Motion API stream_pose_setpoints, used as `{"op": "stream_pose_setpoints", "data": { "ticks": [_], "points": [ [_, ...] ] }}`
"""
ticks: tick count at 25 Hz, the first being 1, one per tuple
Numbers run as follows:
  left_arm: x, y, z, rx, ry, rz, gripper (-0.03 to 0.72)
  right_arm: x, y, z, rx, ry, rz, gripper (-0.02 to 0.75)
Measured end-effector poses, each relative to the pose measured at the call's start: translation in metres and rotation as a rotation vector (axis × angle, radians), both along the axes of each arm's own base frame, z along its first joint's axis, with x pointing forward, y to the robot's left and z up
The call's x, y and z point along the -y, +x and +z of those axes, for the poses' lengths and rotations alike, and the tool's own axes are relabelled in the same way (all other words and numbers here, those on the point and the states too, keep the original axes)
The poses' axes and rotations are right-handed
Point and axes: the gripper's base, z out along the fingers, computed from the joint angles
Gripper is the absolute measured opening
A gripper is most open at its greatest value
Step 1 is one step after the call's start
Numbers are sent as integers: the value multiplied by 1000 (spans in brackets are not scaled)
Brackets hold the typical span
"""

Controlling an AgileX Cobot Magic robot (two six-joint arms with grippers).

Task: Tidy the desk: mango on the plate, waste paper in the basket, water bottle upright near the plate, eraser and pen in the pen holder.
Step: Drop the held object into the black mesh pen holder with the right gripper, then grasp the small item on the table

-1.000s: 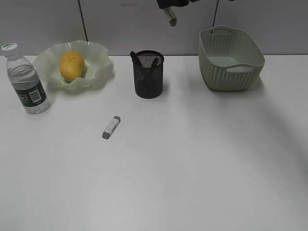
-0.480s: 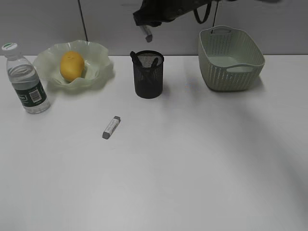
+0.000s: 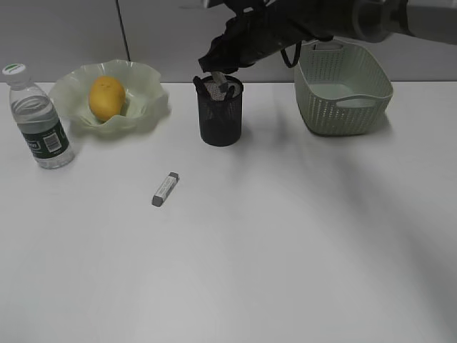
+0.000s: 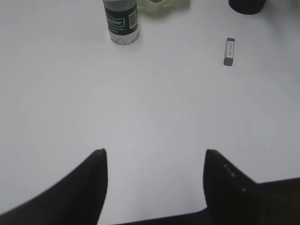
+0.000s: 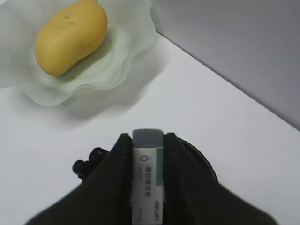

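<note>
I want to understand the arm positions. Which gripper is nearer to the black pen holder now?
Right. The right gripper hangs just over the pen holder, clamping an eraser. The left gripper is open over bare desk, with the holder far off at its view's top edge.

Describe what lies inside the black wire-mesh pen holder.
Dark pen-like sticks poke above the black wire-mesh pen holder; the right gripper holds a white eraser over its mouth. The bottom is hidden.

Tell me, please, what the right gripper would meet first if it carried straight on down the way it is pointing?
Most likely the pen holder. The right gripper, clamped on an eraser, points down at the holder's open mouth, so the eraser would probably enter the cup first, though depth is hard to judge.
</note>
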Motion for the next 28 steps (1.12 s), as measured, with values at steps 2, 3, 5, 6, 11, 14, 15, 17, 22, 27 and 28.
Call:
{"op": "stream_pose_setpoints", "data": {
  "ticks": [2, 3, 5, 6, 11, 14, 15, 17, 22, 27, 28],
  "points": [
    [0, 0, 0, 0, 0, 0, 490, 0, 0, 0, 2, 0, -2, 218],
    [0, 0, 0, 0, 0, 0, 490, 0, 1, 0, 4, 1, -4, 255],
    [0, 0, 0, 0, 0, 0, 489, 0, 1, 0, 5, 1, -4, 356],
    [0, 0, 0, 0, 0, 0, 489, 0, 0, 0, 4, -1, -2, 390],
    [0, 0, 0, 0, 0, 0, 489, 0, -4, -4, -31, -46, 44, 451],
    [0, 0, 0, 0, 0, 0, 489, 1, -11, 2, -67, -82, 91, 454],
    [0, 0, 0, 0, 0, 0, 489, 2, -14, 7, -85, -97, 105, 454],
    [0, 0, 0, 0, 0, 0, 489, 6, -22, 22, -113, -129, 120, 451],
    [0, 0, 0, 0, 0, 0, 488, 23, -41, 62, -167, -228, 104, 435],
    [0, 0, 0, 0, 0, 0, 488, 41, -64, 113, -183, -255, 56, 433],
    [0, 0, 0, 0, 0, 0, 488, 45, -70, 124, -188, -258, 52, 433]
  ]
}}
